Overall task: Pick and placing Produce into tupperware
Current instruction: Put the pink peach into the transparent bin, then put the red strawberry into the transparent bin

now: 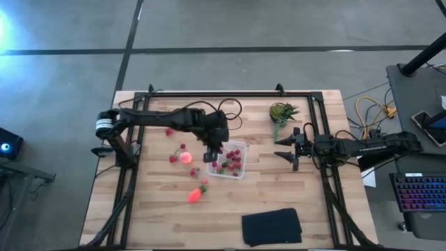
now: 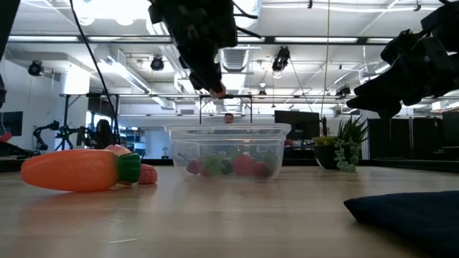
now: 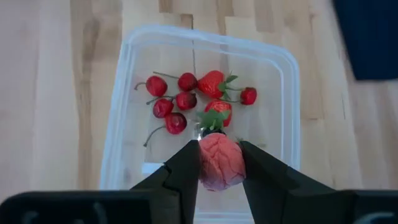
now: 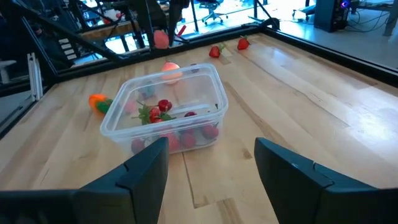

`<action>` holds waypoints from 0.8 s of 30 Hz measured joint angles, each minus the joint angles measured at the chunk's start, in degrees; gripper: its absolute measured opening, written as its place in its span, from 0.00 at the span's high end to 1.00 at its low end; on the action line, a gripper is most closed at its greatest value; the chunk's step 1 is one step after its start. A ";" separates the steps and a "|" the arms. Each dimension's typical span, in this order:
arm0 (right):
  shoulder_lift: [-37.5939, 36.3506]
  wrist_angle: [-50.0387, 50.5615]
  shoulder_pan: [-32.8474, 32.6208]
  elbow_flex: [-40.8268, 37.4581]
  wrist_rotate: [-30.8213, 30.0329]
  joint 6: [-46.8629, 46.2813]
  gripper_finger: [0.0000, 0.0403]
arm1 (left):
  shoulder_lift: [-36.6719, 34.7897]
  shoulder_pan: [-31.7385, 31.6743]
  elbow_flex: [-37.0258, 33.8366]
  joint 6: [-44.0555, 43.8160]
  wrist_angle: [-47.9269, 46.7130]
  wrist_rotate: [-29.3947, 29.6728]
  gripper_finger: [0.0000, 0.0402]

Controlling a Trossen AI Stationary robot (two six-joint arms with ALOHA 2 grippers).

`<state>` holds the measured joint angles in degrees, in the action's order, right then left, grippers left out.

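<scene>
Several cherries and strawberries are already gathered in the clear tupperware (image 1: 231,160) at frame centre. A pink raspberry (image 3: 219,162) is clamped by the left gripper (image 3: 219,165) above it; the carrot (image 1: 196,193), round fruit (image 1: 185,157) and scattered berries at centre-left remain. The right gripper (image 1: 289,149), fingers apart, waits at the right.

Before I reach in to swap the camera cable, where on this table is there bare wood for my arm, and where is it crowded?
Free: the near-left corner, bordered by the carrot and the black cloth, and the far strip left of the potted plant. Crowded: the middle, where the left hand holds a raspberry over the tupperware, loose berries alongside.
</scene>
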<state>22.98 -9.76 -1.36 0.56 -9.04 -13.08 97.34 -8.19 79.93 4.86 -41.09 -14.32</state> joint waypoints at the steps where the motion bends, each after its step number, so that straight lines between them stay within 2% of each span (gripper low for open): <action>1: 0.00 0.02 0.00 0.00 0.00 0.00 0.43 | 0.36 0.04 0.01 -1.36 0.01 -0.18 0.75; 7: 0.00 0.03 0.00 0.00 0.00 0.00 0.43 | 0.99 0.07 -0.25 -7.35 0.21 -0.84 0.60; 10: 0.00 0.03 0.01 0.00 0.00 0.00 0.43 | 0.81 0.05 -0.28 -8.44 -0.80 0.62 0.52; 13: 0.00 0.04 0.00 0.00 0.00 0.00 0.43 | -0.23 -0.43 0.69 -8.70 -4.72 6.36 0.47; 16: 0.00 0.03 0.00 0.00 0.00 0.00 0.43 | -2.12 -2.38 1.60 -7.59 -14.10 18.30 0.46; 19: 0.00 0.02 0.01 0.00 0.00 0.00 0.43 | -3.79 -7.24 1.21 -11.44 -23.95 30.21 0.46; 22: 0.00 0.02 0.02 0.00 0.00 0.00 0.43 | -4.25 -15.97 -0.03 -22.23 -30.74 30.80 0.46; 24: 0.00 0.04 0.00 0.00 0.00 0.00 0.43 | -4.56 -21.70 -1.64 -25.84 -30.25 29.83 0.46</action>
<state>22.98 -9.72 -1.37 0.56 -9.04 -13.08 92.77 -29.89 78.30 -20.98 -71.34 15.51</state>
